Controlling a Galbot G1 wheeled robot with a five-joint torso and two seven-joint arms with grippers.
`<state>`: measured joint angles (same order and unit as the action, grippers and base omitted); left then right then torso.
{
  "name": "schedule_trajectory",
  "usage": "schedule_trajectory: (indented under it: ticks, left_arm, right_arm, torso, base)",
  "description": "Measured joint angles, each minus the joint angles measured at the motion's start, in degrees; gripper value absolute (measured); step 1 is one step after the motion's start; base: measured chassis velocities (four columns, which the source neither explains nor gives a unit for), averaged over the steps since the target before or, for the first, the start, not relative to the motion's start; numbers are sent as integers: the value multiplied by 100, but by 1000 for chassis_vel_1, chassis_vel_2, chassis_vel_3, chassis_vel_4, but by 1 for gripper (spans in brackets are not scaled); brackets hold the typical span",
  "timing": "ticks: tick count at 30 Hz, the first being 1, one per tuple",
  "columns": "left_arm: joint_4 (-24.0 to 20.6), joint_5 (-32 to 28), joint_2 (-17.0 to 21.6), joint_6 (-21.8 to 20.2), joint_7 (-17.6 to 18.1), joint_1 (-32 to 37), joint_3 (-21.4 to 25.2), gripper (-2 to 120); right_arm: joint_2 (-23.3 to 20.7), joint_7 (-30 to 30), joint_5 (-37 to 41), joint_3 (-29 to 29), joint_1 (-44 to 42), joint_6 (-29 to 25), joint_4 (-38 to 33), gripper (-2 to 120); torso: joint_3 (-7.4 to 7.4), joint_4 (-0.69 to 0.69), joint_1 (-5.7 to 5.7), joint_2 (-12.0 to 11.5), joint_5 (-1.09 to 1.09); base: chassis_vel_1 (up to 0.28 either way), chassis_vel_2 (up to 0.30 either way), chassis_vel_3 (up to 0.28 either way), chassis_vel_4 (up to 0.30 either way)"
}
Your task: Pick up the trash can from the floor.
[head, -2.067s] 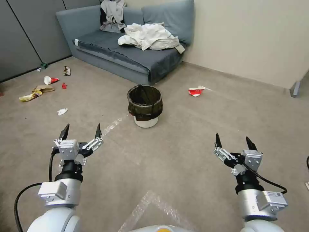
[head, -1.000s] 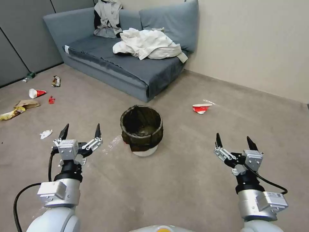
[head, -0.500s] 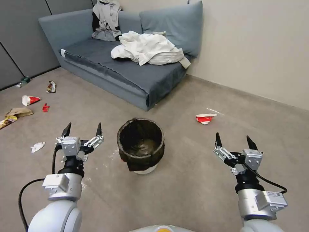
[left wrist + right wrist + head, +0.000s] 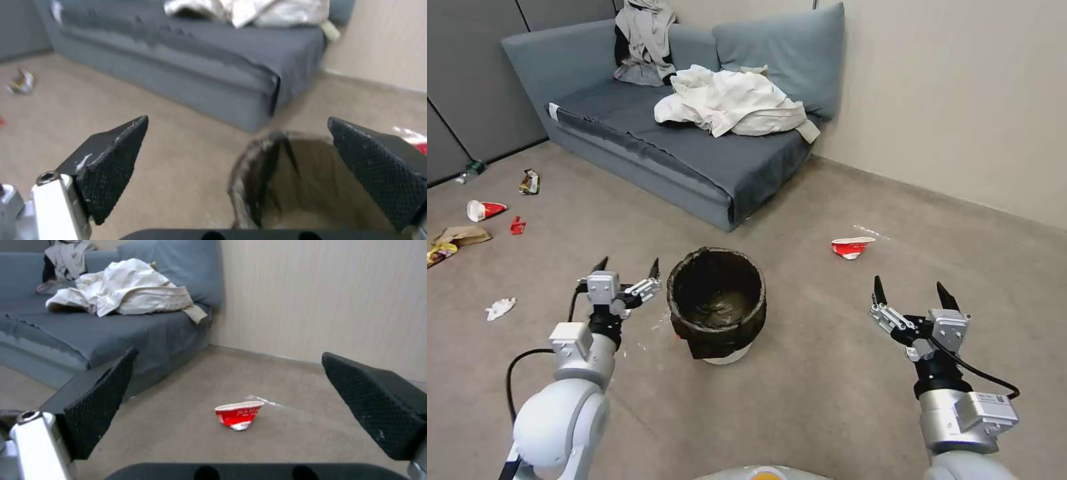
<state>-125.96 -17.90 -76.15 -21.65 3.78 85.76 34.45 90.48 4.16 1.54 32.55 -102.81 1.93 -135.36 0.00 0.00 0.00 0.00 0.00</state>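
Observation:
The trash can (image 4: 718, 313), a small white bin with a dark bag folded over its rim, stands upright on the grey-beige floor (image 4: 814, 387) in the middle of the head view. My left gripper (image 4: 627, 268) hovers open just left of the can's rim, apart from it. In the left wrist view the can's rim (image 4: 262, 166) shows between and beyond the left gripper (image 4: 238, 143), near one black fingertip (image 4: 378, 166). My right gripper (image 4: 910, 292) hangs open well to the right of the can, empty. The right wrist view has the right gripper (image 4: 227, 373) open.
A grey sofa (image 4: 694, 153) with heaped white cloth (image 4: 734, 100) stands close behind the can. A crumpled red-and-white cup (image 4: 850, 247) (image 4: 239, 415) lies on the carpet to the right. Scattered litter (image 4: 484, 212) lies far left. A beige wall (image 4: 960, 100) bounds the right.
The camera closed in on the can. My left gripper has moved forward and rightward, ending beside the can's rim. The right arm kept its pose.

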Motion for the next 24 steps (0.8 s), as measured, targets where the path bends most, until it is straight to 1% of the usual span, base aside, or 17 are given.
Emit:
schedule_trajectory:
  ticks: [4,5,7,9,11,12,14,16,17,19,23,24]
  left_arm:
    - [289,-197,81,-318,72,-312,-123,100]
    - [289,-197,81,-318,72,-312,-123,100]
    - [511,-283,128,-506,231,-607,-271,100]
    - [576,-301,143,-577,275,-693,-324,100]
    - [761,-337,184,-820,417,-959,-480,100]
    - [761,-337,184,-820,417,-959,-480,100]
    - [887,-348,208,-980,526,-1111,-600,100]
    - [1071,-387,235,-1256,753,-1331,-808,100]
    - [1071,-387,235,-1256,753,-1331,-808,100]
    - [1222,-414,240,-1530,883,-1489,-949,100]
    - [1362,-410,237,-1608,994,-1605,-1029,100]
    - [1467,-403,231,-1648,1072,-1677,-1087,100]
  right_arm:
    - [-5,-3,2,4,65,0,58,100]
    - [-5,-3,2,4,65,0,58,100]
    - [-15,-11,2,10,100,8,84,100]
    - [-17,-12,3,14,113,10,94,100]
    - [-18,-13,4,33,172,29,133,100]
    - [-18,-13,4,33,172,29,133,100]
    - [-16,-14,6,45,214,44,155,100]
    - [-16,-19,13,52,257,51,176,100]
    - [-16,-19,13,52,257,51,176,100]
    - [-16,-24,20,51,289,40,198,100]
    - [-16,-26,22,50,301,34,208,100]
    - [-17,-27,23,50,306,29,222,100]
  torso:
    - [0,0,0,0,0]
    - [0,0,0,0,0]
    - [0,0,0,0,0]
    - [0,0,0,0,0]
    - [0,-1,0,0,1]
    - [0,-1,0,0,1]
    - [0,0,0,0,0]
    - [0,0,0,0,0]
    - [0,0,0,0,0]
    - [0,0,0,0,-1]
    - [0,0,0,0,1]
    - [0,0,0,0,0]
  base:
    - [0,0,0,0]
    - [0,0,0,0]
    - [0,0,0,0]
    - [0,0,0,0]
    - [0,0,0,0]
    - [0,0,0,0]
    - [0,0,0,0]
    - [0,0,0,0]
    - [0,0,0,0]
    - [0,0,0,0]
    - [0,0,0,0]
    - [0,0,0,0]
